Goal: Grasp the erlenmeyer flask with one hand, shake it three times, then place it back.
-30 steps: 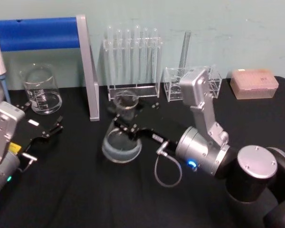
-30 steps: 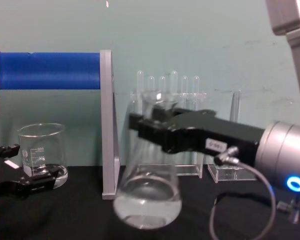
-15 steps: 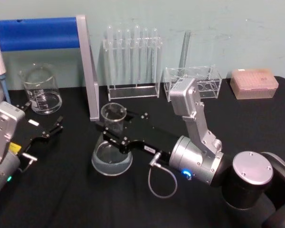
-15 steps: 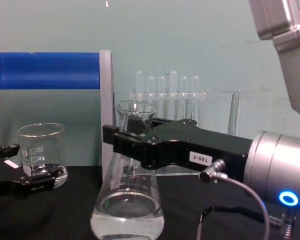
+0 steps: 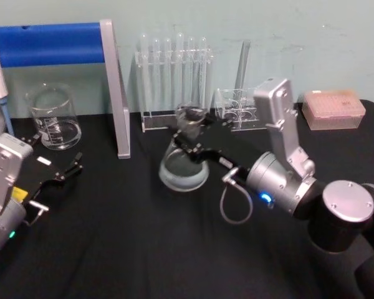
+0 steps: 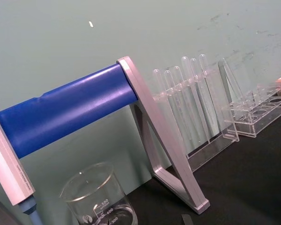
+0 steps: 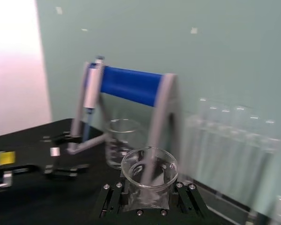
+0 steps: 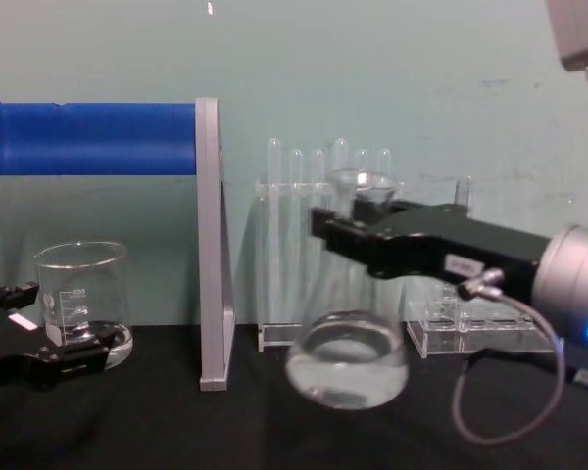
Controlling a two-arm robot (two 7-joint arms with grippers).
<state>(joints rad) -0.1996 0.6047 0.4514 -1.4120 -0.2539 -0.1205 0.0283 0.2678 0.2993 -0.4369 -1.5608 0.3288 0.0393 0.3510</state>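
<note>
My right end effector (image 5: 188, 138) grips the flask (image 5: 183, 169) by its neck. It has swung right toward the rack (image 5: 173, 75), clear of the counter (image 5: 143, 237): I judge mid-shake. The left end effector (image 5: 59, 173) sits open.

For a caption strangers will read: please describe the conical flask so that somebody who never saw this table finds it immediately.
On the black table, look right of the blue-barred stand, in front of the rack of test tubes. The right gripper holds this clear flask by its neck. Unlike the straight-sided beaker near the parked left gripper, it widens into a conical base.
</note>
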